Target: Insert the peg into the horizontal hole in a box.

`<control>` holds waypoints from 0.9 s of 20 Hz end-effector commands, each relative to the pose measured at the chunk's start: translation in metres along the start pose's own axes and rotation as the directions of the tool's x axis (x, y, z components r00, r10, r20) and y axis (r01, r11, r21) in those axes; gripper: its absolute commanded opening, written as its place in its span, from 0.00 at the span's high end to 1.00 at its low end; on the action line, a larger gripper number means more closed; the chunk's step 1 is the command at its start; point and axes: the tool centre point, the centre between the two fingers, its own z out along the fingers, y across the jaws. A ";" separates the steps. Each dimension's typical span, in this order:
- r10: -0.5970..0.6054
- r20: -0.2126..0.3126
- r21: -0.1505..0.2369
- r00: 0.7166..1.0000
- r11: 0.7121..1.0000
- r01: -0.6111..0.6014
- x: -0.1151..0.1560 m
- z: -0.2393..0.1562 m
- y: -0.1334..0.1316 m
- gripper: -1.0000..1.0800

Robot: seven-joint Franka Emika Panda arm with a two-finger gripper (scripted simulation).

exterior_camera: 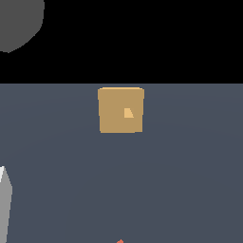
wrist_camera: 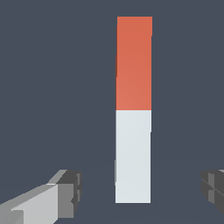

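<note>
The tan box (exterior_camera: pixel 121 110) stands on the grey floor in the middle of the exterior view, its small paler hole (exterior_camera: pixel 128 113) facing the camera. Only an orange-red tip of the peg (exterior_camera: pixel 120 241) shows at that view's lower edge. In the wrist view the peg (wrist_camera: pixel 133 109) lies flat on the floor, one half orange-red and one half white. My gripper (wrist_camera: pixel 141 188) is open above the peg's white end, with one finger (wrist_camera: pixel 65 194) on each side and clear gaps to the bar. Nothing is held.
A light grey block-like part (exterior_camera: pixel 4 204) shows at the exterior view's left edge. A dark grey round shape (exterior_camera: pixel 19 21) sits in the upper left corner. Beyond the floor's far edge the background is black.
</note>
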 end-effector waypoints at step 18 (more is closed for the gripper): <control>0.008 -0.002 0.000 1.000 1.000 -0.008 -0.002 0.051 -0.001 0.04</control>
